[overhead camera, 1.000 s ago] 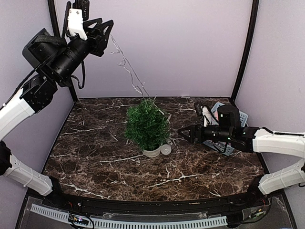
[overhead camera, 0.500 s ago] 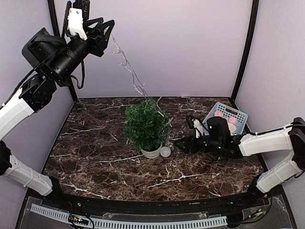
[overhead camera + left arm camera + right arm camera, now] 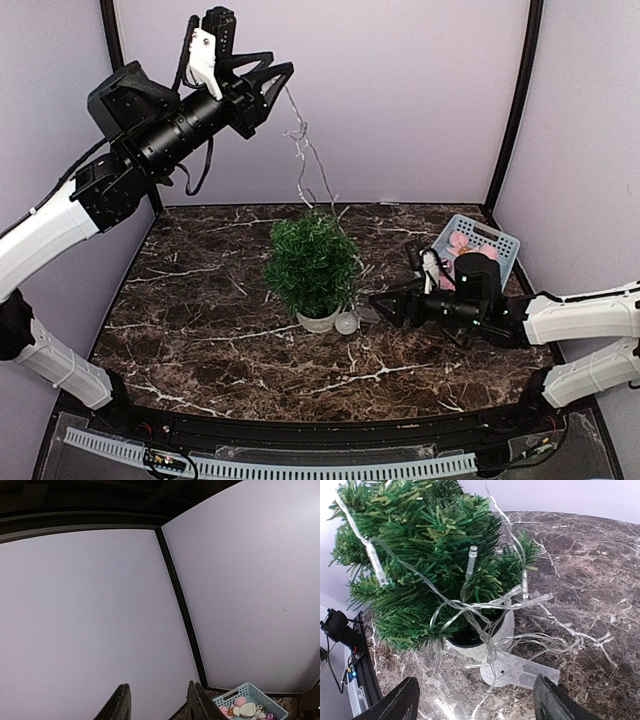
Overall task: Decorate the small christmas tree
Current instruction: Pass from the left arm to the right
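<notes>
Small christmas tree (image 3: 310, 264): light, tippy, soft; steady by pot | light string (image 3: 303, 150): limp, snaggy, pinched by left claw (image 3: 281, 84) | right claw (image 3: 380, 305): spread, empty.

Left gripper (image 3: 156, 702) fingers cut off at wrist view's bottom edge; the held light string (image 3: 308, 160) is unseen there. Basket (image 3: 497, 240) partly hidden behind right arm (contents too small to ID). Tree pot (image 3: 496, 630) mostly hidden by branches.

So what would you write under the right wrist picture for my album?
Clear string lights drape over the small christmas tree in its pale pot, open jaws framing the marble table.
</notes>
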Tool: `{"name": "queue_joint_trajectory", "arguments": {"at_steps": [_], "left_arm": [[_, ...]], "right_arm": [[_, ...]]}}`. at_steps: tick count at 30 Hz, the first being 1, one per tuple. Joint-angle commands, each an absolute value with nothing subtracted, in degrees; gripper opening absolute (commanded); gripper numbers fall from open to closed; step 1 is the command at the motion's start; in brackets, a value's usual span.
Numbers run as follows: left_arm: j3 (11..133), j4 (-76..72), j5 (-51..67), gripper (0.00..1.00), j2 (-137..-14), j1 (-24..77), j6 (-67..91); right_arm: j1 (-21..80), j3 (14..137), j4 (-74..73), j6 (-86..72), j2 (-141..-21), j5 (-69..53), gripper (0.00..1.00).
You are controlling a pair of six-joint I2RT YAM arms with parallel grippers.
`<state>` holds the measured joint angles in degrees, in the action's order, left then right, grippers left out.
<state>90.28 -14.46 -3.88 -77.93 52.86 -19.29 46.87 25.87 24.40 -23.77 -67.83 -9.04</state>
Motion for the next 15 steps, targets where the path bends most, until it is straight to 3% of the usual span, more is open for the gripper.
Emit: {"name": "queue_joint_trajectory", "arguments": {"at_steps": [1, 10, 15], "left_arm": [[94.01, -17.28, 2.44, 0.00, -79.15, 52.51, -16.21], [95.53, -17.55, 4.16, 0.00, -82.24, 52.55, -15.60], [95.94, -17.51, 4.29, 0.00, -82.90, 52.56, -15.44]], "right_arm": [[49.31, 26.36, 25.57, -24.43, -68.09, -7.15, 0.80], [53.44, 29.53, 27.85, -23.00, -75.91, -5.08, 0.80], [54.96, 31.59, 30.31, -23.28, -79.74, -4.21, 0.72]]}}
